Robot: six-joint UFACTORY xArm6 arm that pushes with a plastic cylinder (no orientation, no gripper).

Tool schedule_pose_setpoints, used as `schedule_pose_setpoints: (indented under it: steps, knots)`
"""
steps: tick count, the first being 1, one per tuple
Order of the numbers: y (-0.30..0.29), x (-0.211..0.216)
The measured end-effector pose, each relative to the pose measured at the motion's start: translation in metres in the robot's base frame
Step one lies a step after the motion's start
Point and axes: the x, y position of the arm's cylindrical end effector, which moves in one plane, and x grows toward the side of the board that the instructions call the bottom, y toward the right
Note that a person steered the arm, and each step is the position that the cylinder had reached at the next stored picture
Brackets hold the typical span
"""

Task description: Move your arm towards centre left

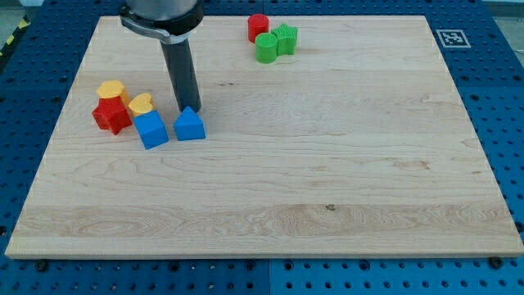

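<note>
Right now my tip (189, 109) sits at the view's upper left of the board, just behind the blue triangular block (189, 125), touching it or nearly so; contact can't be confirmed because the block's peak hides the very end. No jaws on this rig, only a plain rod, so nothing opens or closes and nothing is gripped.

The target is the centre-left area of the board, which is roughly where the cluster sits: blue cube (151, 129), yellow rounded block (141, 104), red star-shaped block (111, 115) and yellow hexagonal block (110, 89).

Risks, as I judge them:
- A straight move towards the view's left and bottom would probably shove the blue triangular block into the blue cube, just beside it.
- That knock could carry on into the yellow rounded block and the red star-shaped block, which touch or nearly touch, scattering the group.
- Pushed far enough, the red star-shaped block could near the board's left edge.

Away at the view's top, a red cylinder (259, 26), green cylinder (266, 47) and green star-like block (285, 38) sit bunched together, well apart from the tip and unlikely to be disturbed.

Surface: a pale wooden board (327, 164), smooth grain, one small dark knot low centre. A square fiducial marker (449, 38) sits at its top right corner. Under it is a blue perforated table (508, 98).
</note>
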Motion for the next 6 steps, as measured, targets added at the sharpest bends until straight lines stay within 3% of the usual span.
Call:
schedule_pose_setpoints:
  steps: [2, 5, 6]
  knots:
    - [-0.001, -0.046]
    - [-0.158, -0.073]
    - [-0.172, -0.066]
